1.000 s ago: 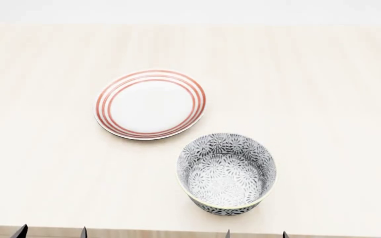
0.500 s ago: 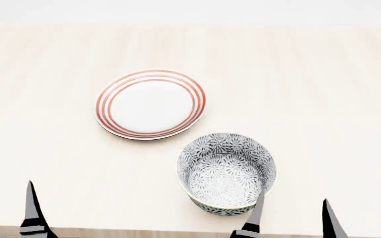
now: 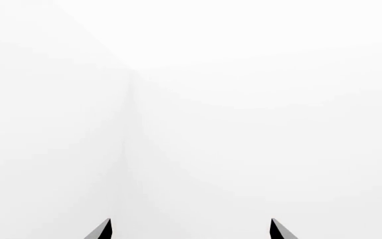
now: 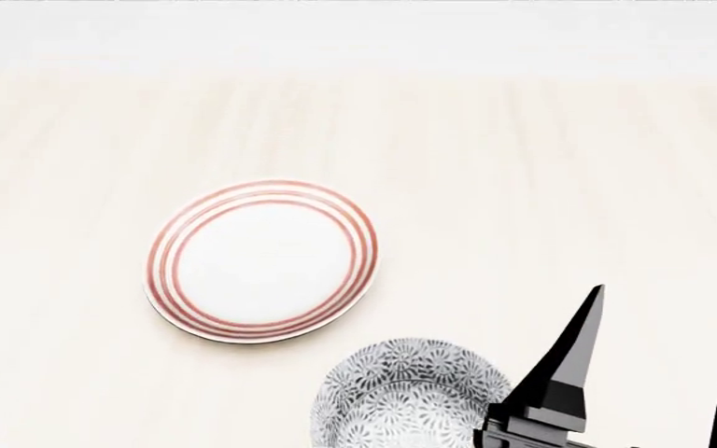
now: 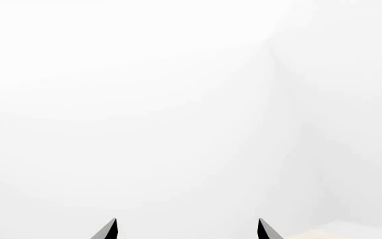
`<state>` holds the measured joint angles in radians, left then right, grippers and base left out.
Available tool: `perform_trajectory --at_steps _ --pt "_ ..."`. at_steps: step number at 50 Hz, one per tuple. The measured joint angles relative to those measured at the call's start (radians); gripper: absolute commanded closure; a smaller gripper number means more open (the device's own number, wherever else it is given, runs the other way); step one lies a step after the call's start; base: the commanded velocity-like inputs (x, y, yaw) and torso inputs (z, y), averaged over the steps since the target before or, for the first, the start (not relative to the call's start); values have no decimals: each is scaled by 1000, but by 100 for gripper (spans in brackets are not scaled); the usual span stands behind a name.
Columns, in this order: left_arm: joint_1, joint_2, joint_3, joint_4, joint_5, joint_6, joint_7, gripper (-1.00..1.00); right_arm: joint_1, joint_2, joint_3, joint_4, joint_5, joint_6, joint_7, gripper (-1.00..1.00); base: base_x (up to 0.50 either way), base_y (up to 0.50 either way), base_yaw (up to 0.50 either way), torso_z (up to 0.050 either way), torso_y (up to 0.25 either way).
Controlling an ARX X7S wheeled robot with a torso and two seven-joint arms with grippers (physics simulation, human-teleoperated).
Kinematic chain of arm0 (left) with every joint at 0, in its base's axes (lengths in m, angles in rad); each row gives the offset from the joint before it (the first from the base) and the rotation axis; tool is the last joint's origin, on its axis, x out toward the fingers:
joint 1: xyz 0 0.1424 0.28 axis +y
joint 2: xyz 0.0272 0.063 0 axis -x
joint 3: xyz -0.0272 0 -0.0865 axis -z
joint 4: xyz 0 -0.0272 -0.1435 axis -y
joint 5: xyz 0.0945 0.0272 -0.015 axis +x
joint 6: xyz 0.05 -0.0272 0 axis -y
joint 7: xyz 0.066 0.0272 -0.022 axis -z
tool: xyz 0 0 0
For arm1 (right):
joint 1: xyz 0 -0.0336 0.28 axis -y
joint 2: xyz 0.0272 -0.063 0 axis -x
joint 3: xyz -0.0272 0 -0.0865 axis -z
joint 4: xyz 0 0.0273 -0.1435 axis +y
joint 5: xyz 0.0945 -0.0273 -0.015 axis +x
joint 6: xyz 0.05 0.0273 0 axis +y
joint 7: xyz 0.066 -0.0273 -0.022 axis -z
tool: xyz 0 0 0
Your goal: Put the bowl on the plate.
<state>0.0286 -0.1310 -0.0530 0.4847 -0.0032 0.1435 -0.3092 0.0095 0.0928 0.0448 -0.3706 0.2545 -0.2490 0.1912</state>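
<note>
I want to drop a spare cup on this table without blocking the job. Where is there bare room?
Bare table runs behind the plate, to its right, and along its left. The near right is crowded: the bowl sits close to the plate, with the right hand beside it.

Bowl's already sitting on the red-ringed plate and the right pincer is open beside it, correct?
Not quite. In the head view the bowl sits on the table, beside the plate and clear of it, not on it. The right pincer is indeed open beside the bowl.
</note>
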Motion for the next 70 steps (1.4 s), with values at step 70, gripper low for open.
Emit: perform_trajectory --at_steps 70 --pt "-320 57 288 -253 -671 -985 174 -100 -26 83 -94 18 -19 -53 68 -100 91 -7 0 0 0"
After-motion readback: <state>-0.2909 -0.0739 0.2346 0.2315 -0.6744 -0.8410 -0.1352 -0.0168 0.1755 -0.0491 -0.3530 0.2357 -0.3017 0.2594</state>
